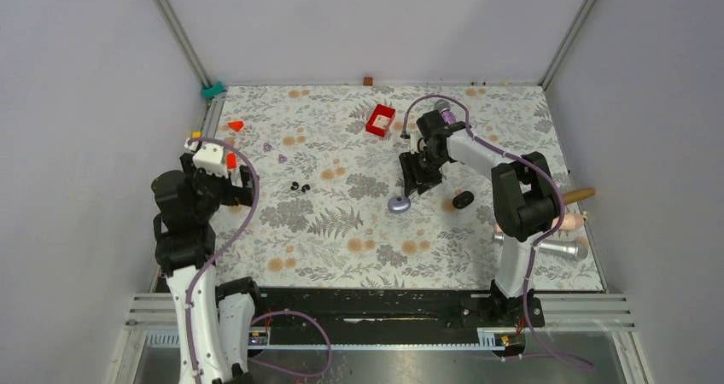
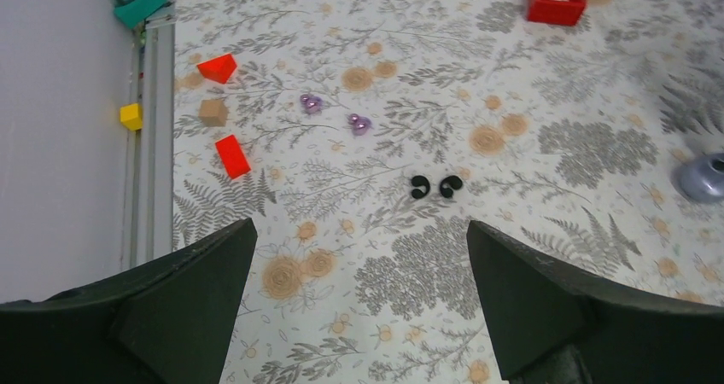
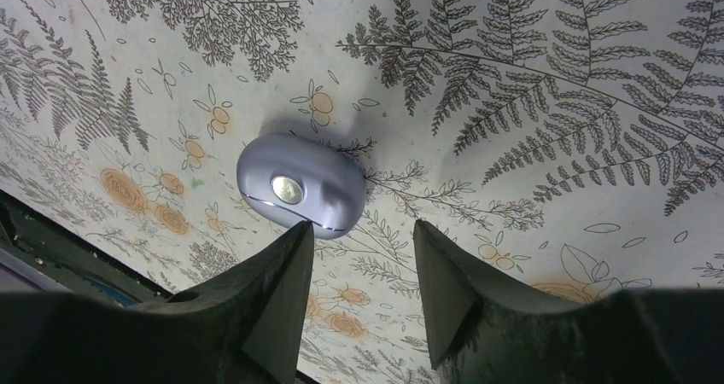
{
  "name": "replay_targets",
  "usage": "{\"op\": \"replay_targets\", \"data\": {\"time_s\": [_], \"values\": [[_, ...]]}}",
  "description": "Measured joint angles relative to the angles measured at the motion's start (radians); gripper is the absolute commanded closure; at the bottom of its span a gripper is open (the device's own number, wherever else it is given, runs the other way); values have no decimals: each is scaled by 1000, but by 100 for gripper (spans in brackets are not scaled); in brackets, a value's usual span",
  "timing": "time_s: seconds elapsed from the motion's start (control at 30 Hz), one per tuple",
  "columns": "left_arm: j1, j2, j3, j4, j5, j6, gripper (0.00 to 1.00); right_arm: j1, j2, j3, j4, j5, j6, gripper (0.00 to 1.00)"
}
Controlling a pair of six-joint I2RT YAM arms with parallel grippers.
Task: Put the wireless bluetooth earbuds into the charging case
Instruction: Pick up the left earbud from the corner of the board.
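Lavender-grey charging case point(image 3: 300, 183) lay shut mid-frame, right end effector point(image 3: 363, 230) half-spread and empty beside it, left end effector point(image 2: 360, 226) wide apart facing the earbuds point(image 2: 434, 186) at centre-left; lid-opening looked the step in hand.

Bright even light, soft shadows, sharp focus, glint on charging case point(image 3: 300, 183)

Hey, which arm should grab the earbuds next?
Left. The earbuds lie just ahead of the left fingers, wide open. The right fingers sit at the charging case, farther from the earbuds.
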Motion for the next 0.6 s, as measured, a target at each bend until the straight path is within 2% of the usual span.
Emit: {"op": "replay_targets", "data": {"time_s": [0.13,0.43,0.6], "values": [[-1,185,82,27,-61,-23,1,0,-5,-7,7,2,0,45],[-117,852,434,64,-285,-99,1,0,-109,-22,6,5,-14,43],[-187,1186,642,17,-386,-145,11,0,-187,-23,6,1,-28,43]]}}
